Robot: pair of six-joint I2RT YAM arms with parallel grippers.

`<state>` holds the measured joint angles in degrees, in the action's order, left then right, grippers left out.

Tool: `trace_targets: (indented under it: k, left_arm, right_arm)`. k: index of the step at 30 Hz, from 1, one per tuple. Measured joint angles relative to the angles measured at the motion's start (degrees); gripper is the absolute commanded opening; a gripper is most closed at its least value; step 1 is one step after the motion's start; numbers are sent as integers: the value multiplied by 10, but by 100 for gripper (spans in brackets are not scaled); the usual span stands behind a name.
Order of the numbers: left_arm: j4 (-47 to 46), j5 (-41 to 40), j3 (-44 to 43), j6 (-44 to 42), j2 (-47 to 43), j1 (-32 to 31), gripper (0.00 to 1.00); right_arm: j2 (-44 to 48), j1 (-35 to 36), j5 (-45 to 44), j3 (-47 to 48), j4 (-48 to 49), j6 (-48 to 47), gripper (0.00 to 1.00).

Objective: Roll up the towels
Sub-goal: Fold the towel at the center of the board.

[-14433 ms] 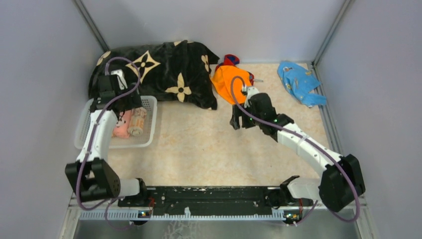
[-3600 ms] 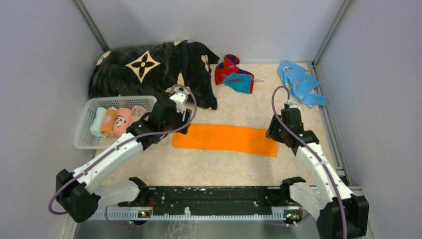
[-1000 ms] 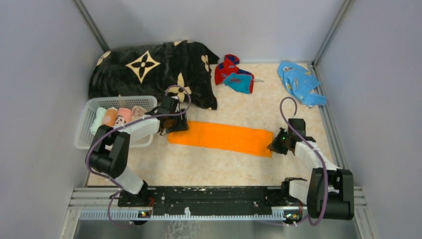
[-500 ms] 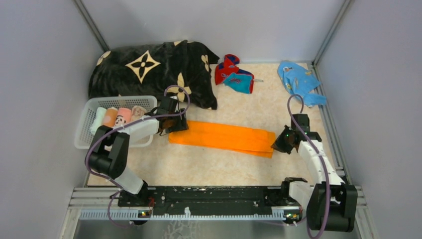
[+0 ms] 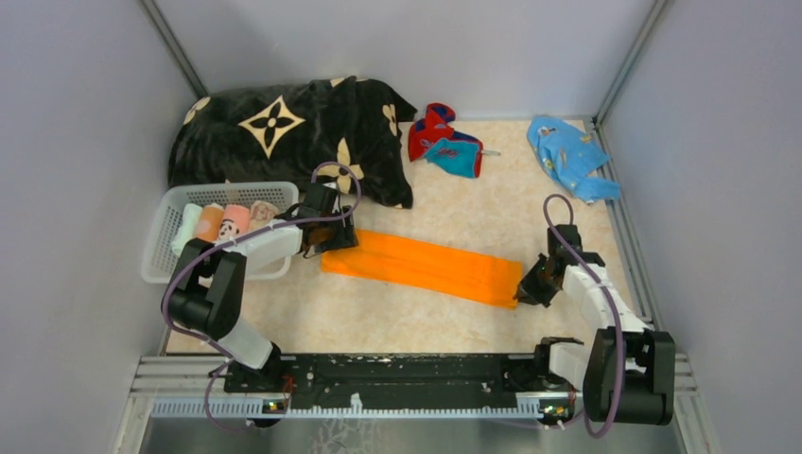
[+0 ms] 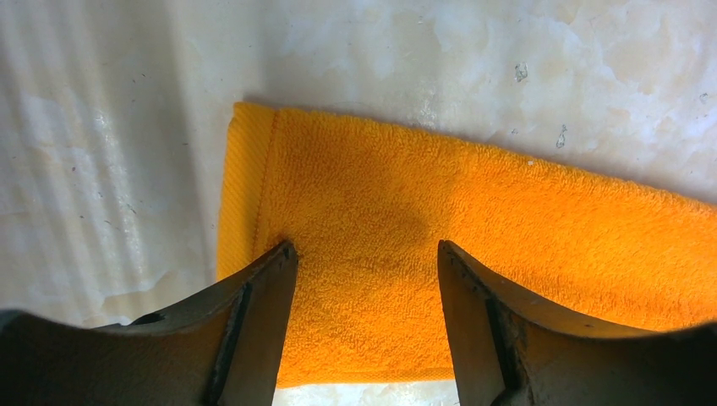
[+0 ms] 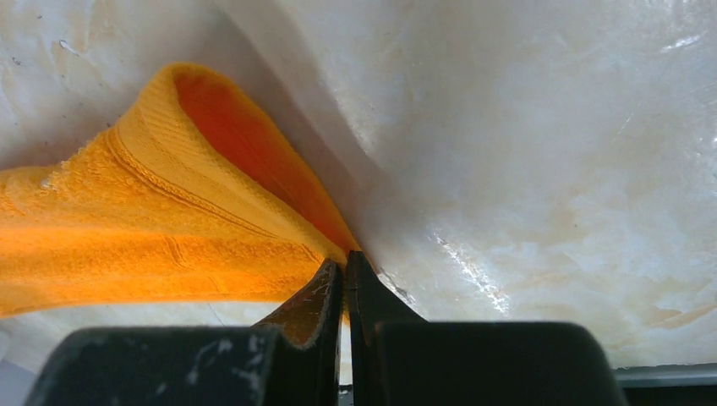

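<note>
**Orange towel flat on the desk, a tool at each end**

I see the orange towel (image 5: 421,268) lying as a long strip across the middle of the desk (image 5: 397,317). It slants slightly, with its right end nearer the arm bases than its left.

Left tool (image 6: 365,249): jaws spread wide over the towel's left end. Both fingers (image 6: 254,321) point down onto the terry just inside the hemmed short edge. I cannot tell from the wrist view whether the tips press the cloth or sit just above it. Nothing is gripped.

Right tool (image 7: 345,258): jaws drawn together to a hairline gap, pinching the towel's right end. That end is raised off the desk and curls into a small open loop in front of the tips.

The white basket (image 5: 161,265) stands at the left, just beside the left arm. It holds four short rolls side by side: pale green roll (image 5: 186,230), orange roll (image 5: 209,224), pink panda roll (image 5: 233,221) and beige patterned roll (image 5: 260,214).

The red-and-teal towel (image 5: 443,142) lies crumpled at the far edge. The black blanket (image 5: 284,132) is heaped in the far left corner, behind the basket. A blue cloth (image 5: 570,156) is bunched in the far right corner.
</note>
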<state>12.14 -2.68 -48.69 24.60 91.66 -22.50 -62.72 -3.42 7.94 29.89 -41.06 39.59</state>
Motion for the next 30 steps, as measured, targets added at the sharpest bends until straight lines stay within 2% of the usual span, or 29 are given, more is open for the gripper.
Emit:
trace_targets:
  k: [2, 7, 10, 14, 18, 24, 30]
  left_arm:
    - [0, 0, 0, 0, 0, 0, 69]
    - [5, 2, -3, -4, 0, 0, 70]
    - [7, 3, -3, -9, -1, 0, 70]
    - [19, 3, -3, -19, -5, -3, 71]
    - [52, 3, -7, -27, -13, -14, 71]
    - [91, 5, -24, -33, -53, -36, 72]
    - [84, 11, -29, -37, -64, -39, 71]
  right_arm:
    - [-5, 0, 3, 0, 3, 0, 12]
    - [-4, 0, -2, 0, 3, -5, 48]
    - [20, 0, -11, 0, -4, -7, 55]
    - [66, 0, -25, 7, -10, -16, 57]
    - [72, 0, -23, 42, -4, -45, 56]
    - [59, 2, 59, 68, 71, -88, 55]
    - [-5, 7, 136, 69, 168, -97, 52]
